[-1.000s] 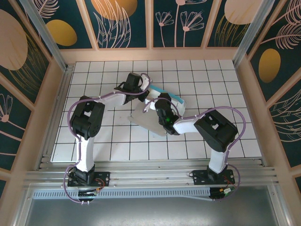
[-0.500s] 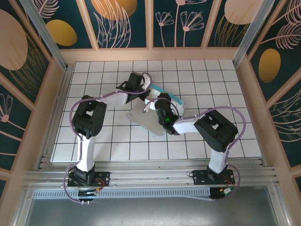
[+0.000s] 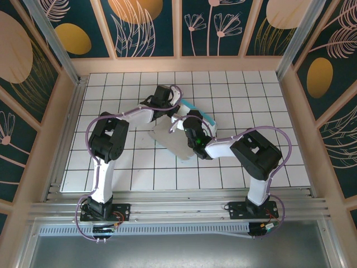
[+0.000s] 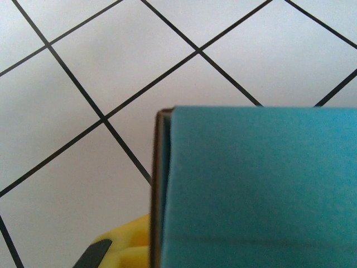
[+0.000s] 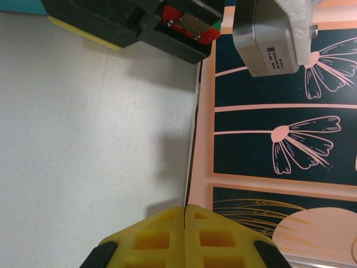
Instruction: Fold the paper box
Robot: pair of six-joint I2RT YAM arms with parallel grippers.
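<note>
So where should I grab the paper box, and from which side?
Probably the paper box by its pale grey flap's near edge, coming from the arm-base side: the sheet is thin enough to pinch across, and that edge juts out free.

The paper box (image 3: 170, 142) is lying half-folded near the middle of the white tiled table (image 3: 111, 167), its broad whitish-grey panel facing upward, while its turquoise flap (image 3: 199, 113) is rising along the far right edge.
</note>
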